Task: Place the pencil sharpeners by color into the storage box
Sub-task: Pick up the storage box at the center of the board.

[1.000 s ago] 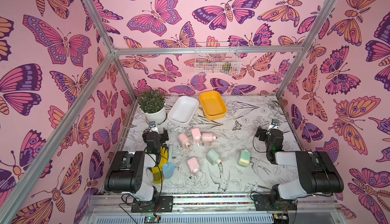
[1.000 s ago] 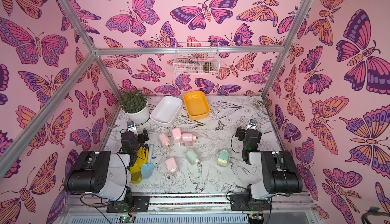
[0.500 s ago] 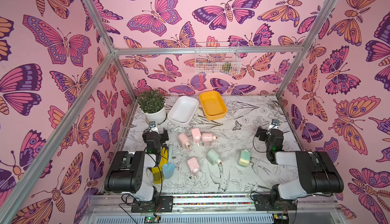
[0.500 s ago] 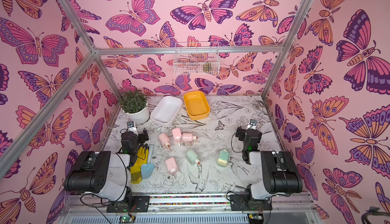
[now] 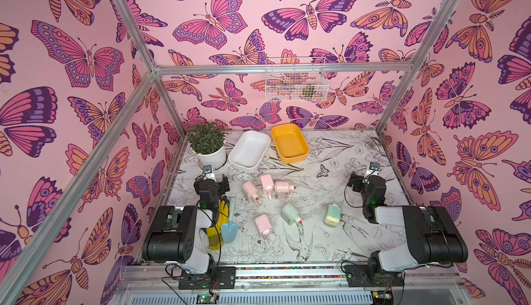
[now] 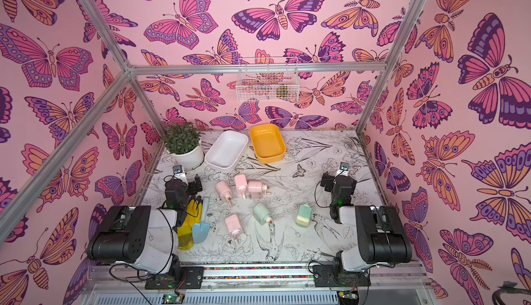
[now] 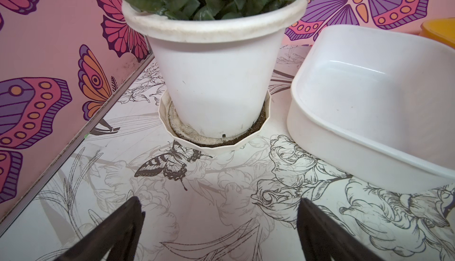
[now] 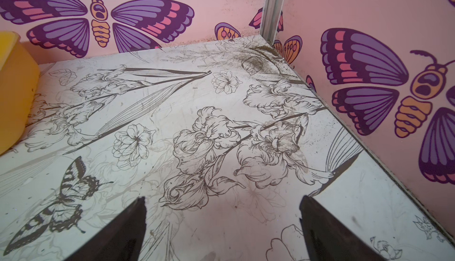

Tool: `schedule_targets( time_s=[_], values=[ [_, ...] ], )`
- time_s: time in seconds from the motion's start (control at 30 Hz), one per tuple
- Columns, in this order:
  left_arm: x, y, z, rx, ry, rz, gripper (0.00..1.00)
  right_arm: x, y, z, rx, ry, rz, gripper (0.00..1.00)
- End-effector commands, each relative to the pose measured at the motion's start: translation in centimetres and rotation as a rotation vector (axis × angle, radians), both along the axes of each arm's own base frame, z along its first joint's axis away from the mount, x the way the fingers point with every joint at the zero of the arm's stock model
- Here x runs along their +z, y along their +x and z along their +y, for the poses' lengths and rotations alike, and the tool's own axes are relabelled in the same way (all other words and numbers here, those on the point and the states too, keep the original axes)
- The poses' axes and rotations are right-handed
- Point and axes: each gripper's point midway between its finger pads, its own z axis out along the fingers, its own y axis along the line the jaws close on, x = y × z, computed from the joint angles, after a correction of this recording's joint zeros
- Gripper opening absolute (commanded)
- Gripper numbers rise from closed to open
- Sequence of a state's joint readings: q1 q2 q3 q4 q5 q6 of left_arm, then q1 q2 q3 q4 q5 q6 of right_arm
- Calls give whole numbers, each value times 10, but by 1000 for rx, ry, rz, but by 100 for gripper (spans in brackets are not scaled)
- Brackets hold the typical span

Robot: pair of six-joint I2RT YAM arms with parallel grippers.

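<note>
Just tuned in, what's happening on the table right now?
Nothing is being handled yet. The left claw and right claw are both open and empty, parked near the table's sides. Four pink sharpeners and two green sharpeners lie loose mid-table. The white tub and yellow tub at the back are empty.

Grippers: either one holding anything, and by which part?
Nothing held. Left gripper and right gripper both stand open over bare table; all pencil sharpeners lie untouched.

four pale pink sharpeners (image 5: 267, 184) and two mint green sharpeners (image 5: 290, 213) loose mid-table, both tubs (image 5: 249, 151) empty
</note>
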State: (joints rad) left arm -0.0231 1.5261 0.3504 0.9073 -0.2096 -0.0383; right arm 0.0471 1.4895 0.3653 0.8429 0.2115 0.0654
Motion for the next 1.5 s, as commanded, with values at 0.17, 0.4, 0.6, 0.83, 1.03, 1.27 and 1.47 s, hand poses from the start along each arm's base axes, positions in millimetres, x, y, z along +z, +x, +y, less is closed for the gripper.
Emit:
schedule_targets(
  time_s=[0.17, 0.4, 0.6, 0.83, 1.03, 1.27, 1.47],
  values=[
    [72, -20, -27, -28, 59, -102, 100, 55, -14, -14, -90, 26, -30, 99],
    [118, -40, -52, 37, -182, -31, 100, 97, -17, 7, -29, 223, -37, 99],
    [128, -45, -57, 98, -274, 206, 100, 108, -11, 77, 259, 537, 93, 99],
    [107, -35, -66, 89, -318, 343, 100, 109, 21, 143, 549, 721, 292, 99],
    [87, -26, -69, 99, -307, 406, 100, 68, 72, 159, 486, 686, 461, 99],
    [70, -22, -73, 83, -290, 460, 100, 15, 128, 188, 403, 428, 624, 92],
    [61, -24, -73, 92, -303, 483, 100, -10, 164, 217, 396, 273, 650, 86]
  ],
)
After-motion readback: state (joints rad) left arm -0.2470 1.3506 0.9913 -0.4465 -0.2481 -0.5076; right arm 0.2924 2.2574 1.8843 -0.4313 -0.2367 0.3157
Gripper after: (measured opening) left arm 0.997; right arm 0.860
